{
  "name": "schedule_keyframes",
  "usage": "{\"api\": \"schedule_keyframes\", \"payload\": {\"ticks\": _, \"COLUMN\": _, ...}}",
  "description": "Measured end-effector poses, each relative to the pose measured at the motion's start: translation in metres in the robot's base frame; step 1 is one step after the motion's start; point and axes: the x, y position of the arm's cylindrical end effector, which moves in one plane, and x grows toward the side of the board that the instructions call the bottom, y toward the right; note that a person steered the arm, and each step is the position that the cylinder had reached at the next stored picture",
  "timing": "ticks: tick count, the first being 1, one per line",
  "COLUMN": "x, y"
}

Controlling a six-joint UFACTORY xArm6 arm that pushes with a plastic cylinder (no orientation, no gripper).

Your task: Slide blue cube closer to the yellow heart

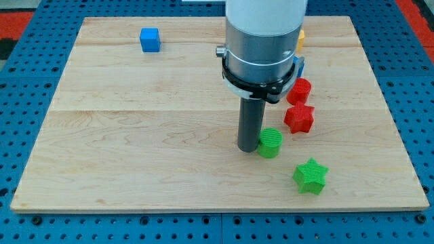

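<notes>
The blue cube [150, 39] sits near the view's top left of the wooden board [135, 135]. A yellow block [300, 37], only a sliver of it showing, lies at the view's top right, mostly hidden behind the arm's grey body [263, 41]; its shape cannot be made out. My tip [248, 148] rests on the board at the centre, touching the left side of a green round block [270, 143], far to the right of and below the blue cube.
A red round block [300, 90] and a red star [299, 117] lie right of the arm. A green star [310, 175] lies near the view's bottom right. A blue block's edge [300, 66] peeks out behind the arm.
</notes>
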Motion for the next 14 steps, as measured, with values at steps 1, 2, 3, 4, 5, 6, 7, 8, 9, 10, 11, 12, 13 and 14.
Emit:
{"api": "schedule_keyframes", "payload": {"ticks": 1, "x": 0.000, "y": 0.022}}
{"api": "schedule_keyframes", "payload": {"ticks": 2, "x": 0.000, "y": 0.038}}
{"api": "schedule_keyframes", "payload": {"ticks": 3, "x": 0.001, "y": 0.034}}
{"api": "schedule_keyframes", "payload": {"ticks": 4, "x": 0.001, "y": 0.023}}
{"api": "schedule_keyframes", "payload": {"ticks": 5, "x": -0.018, "y": -0.077}}
{"api": "schedule_keyframes", "payload": {"ticks": 6, "x": -0.082, "y": -0.122}}
{"api": "schedule_keyframes", "payload": {"ticks": 7, "x": -0.152, "y": -0.143}}
{"api": "schedule_keyframes", "payload": {"ticks": 8, "x": -0.204, "y": -0.161}}
{"api": "schedule_keyframes", "payload": {"ticks": 9, "x": -0.216, "y": -0.216}}
{"api": "schedule_keyframes", "payload": {"ticks": 10, "x": -0.232, "y": -0.202}}
{"api": "schedule_keyframes", "payload": {"ticks": 11, "x": -0.254, "y": -0.185}}
{"api": "schedule_keyframes", "payload": {"ticks": 12, "x": -0.262, "y": -0.196}}
{"api": "schedule_keyframes", "payload": {"ticks": 13, "x": -0.275, "y": -0.206}}
{"api": "schedule_keyframes", "payload": {"ticks": 14, "x": -0.285, "y": -0.178}}
